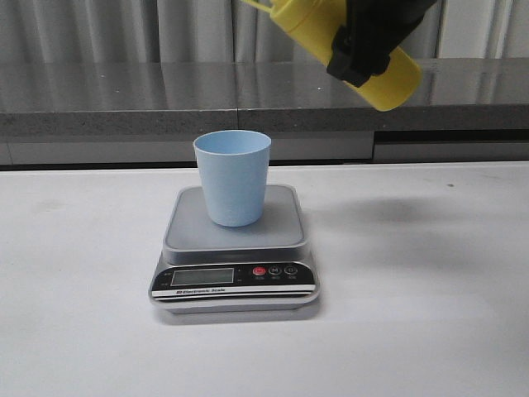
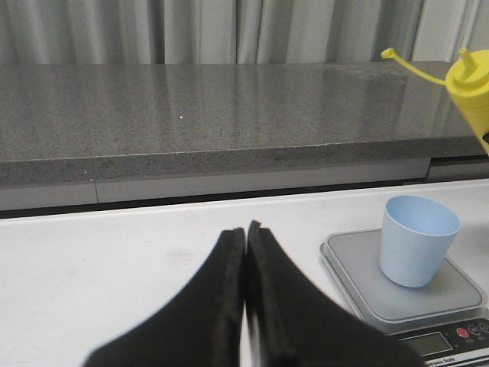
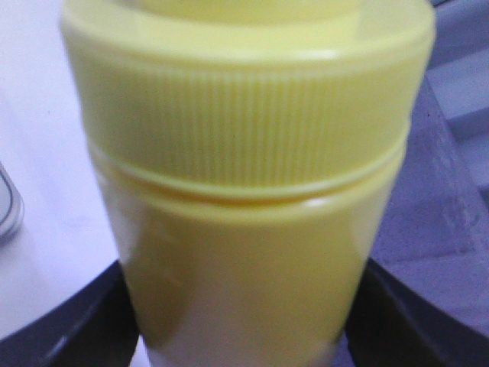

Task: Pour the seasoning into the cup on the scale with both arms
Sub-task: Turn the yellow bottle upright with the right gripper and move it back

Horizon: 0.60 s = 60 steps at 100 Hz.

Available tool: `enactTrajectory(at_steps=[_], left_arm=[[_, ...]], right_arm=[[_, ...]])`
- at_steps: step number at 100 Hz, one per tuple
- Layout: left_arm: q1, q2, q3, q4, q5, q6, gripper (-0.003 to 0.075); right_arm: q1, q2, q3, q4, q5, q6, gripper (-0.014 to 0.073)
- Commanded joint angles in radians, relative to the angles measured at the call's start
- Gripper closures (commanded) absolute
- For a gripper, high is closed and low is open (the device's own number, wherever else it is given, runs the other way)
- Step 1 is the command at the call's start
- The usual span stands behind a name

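The left claw [image 2: 245, 252], fingers pressed together and empty, hovers over the worktop's left part. Mid-worktop, the light, tippable blue cup [image 1: 232, 176] stands on the scale [image 1: 235, 248]. Above right, the right claw [image 1: 364, 45] clamps the tilted yellow squeeze bottle [image 1: 388, 78] mid-body; its soft wall yields.

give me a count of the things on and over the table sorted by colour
Yellow: 1, the squeeze bottle held tilted in the right gripper, above and right of the scale
Light blue: 1, the cup standing upright on the scale
Silver-grey and black: 1, the digital scale
Total: 3
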Motion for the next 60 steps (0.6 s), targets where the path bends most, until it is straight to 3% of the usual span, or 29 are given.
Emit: enactTrajectory(at_steps=[1,27,48,60], left_arm=[[0.001,0.010,-0.027,-0.003,-0.080,-0.003,0.0738],[0.001,0.010,-0.027,-0.003,-0.080,-0.003,0.0738],[0.001,0.010,-0.027,-0.003,-0.080,-0.003,0.0738],[0.001,0.010,-0.027,-0.003,-0.080,-0.003,0.0738]], right_arm=[[-0.046,-0.082,0.033,0.130,-0.188,0.005,0.0408],[-0.160,-0.139,0.285,0.477,-0.561,0.005,0.0408],[-0.180,-0.139,0.500,0.553,-0.866,0.005,0.0408],[-0.180,-0.139,0.581,0.573,-0.927,0.005,0.0408]])
